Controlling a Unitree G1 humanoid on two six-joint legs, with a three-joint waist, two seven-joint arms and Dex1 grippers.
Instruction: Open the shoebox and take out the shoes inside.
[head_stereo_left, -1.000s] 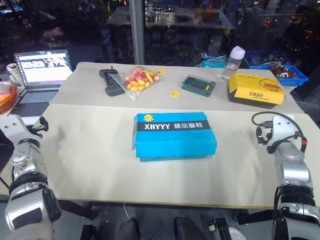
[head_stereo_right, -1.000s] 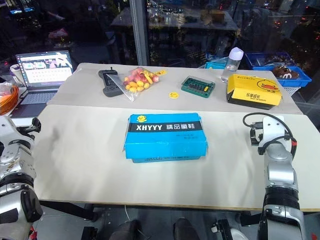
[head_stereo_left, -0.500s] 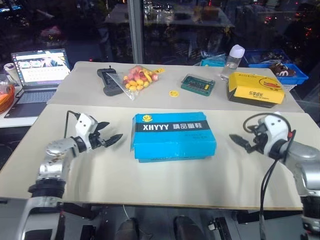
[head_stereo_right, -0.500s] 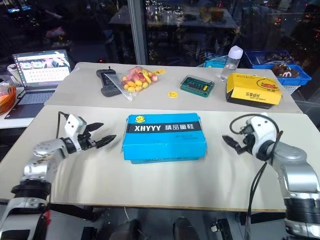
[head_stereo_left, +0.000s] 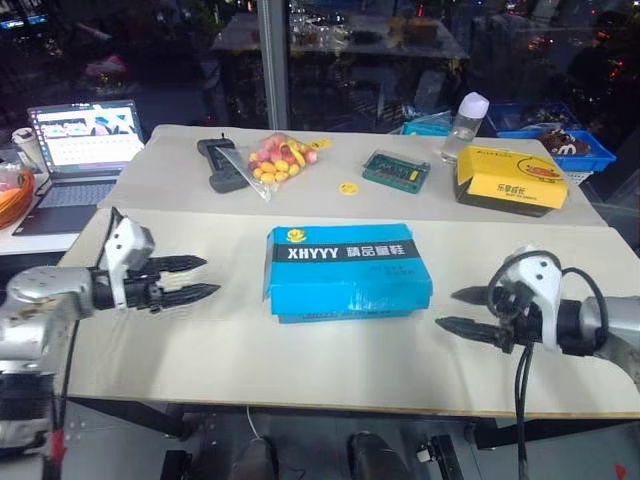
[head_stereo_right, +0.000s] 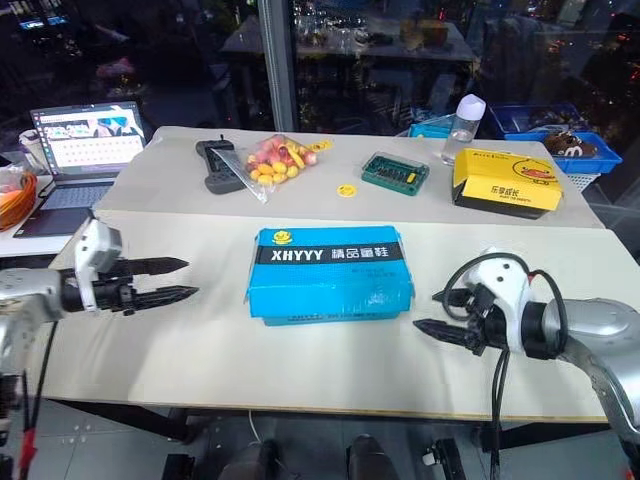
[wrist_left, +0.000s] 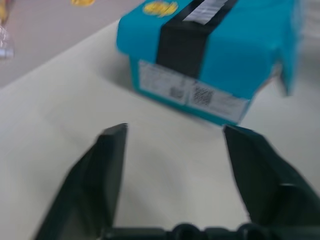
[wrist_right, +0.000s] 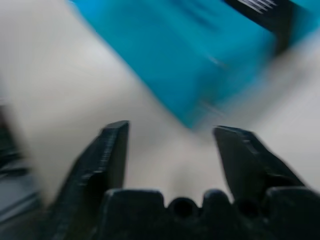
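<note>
Blue shoebox (head_stereo_left: 349, 269) lies closed on the worktop (head_stereo_left: 300, 350); left end effector (head_stereo_left: 205, 278) at 9 o'clock and right end effector (head_stereo_left: 446, 310) at 3 o'clock both gape, empty.

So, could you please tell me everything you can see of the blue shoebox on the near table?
The shoebox is a bright blue rectangular carton, seemingly cardboard, with a black band across its lid bearing white "XHYYY" lettering and a small yellow round logo at one corner. A white label with codes sits on one end. It lies flat with the lid on, near the middle of the pale table. Nothing touches it: the left hand and right hand flank it, open and apart from it.
</note>
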